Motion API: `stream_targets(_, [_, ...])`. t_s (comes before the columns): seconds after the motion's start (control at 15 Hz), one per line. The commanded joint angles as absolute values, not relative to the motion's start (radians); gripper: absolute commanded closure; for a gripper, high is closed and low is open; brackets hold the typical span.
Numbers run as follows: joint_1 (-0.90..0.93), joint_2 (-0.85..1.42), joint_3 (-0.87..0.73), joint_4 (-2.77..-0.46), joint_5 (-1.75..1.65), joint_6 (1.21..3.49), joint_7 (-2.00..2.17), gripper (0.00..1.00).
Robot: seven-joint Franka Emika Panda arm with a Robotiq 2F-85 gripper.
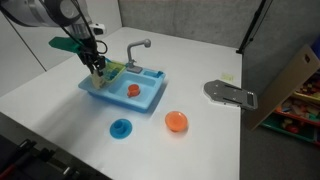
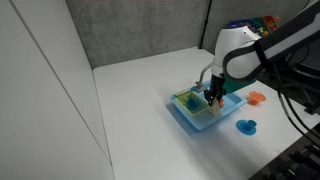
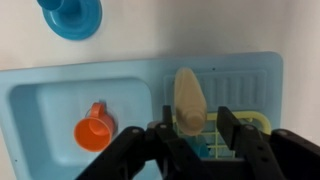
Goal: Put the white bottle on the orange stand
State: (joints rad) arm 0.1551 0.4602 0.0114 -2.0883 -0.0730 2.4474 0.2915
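Note:
The white bottle (image 3: 187, 98) is cream-coloured and stands at the ribbed drainboard end of the blue toy sink (image 3: 40, 95). My gripper (image 3: 198, 116) is open, with one finger on each side of the bottle's top end; there is a gap on the right side. In both exterior views the gripper (image 1: 97, 68) (image 2: 212, 97) hangs low over the sink's drainboard end. The orange stand (image 1: 176, 121) (image 2: 257, 97) sits on the white table, apart from the sink.
An orange cup (image 3: 95, 130) (image 1: 133, 90) lies in the sink basin. A yellow rack (image 3: 256, 121) sits by the bottle. The grey faucet (image 1: 136, 49) rises behind the sink. A blue disc stand (image 1: 121, 128) (image 3: 70, 15) and a grey tool (image 1: 230, 94) lie on the table.

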Motion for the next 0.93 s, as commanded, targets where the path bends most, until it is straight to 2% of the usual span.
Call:
stream_targets(0.0, [0.167,0.444,-0.004,-2.076,-0.087,2.418,0.302,0.8])
stream_targets(0.13, [0.165,0.436,-0.005,-2.08,-0.086,2.412,0.3,0.94])
stream_targets(0.2, [0.164,0.43,-0.007,-2.083,-0.086,2.41,0.3,0.9])
stream_targets(0.87, [0.102,0.265,-0.035,-2.104,-0.084,2.244,0.284,0.9])
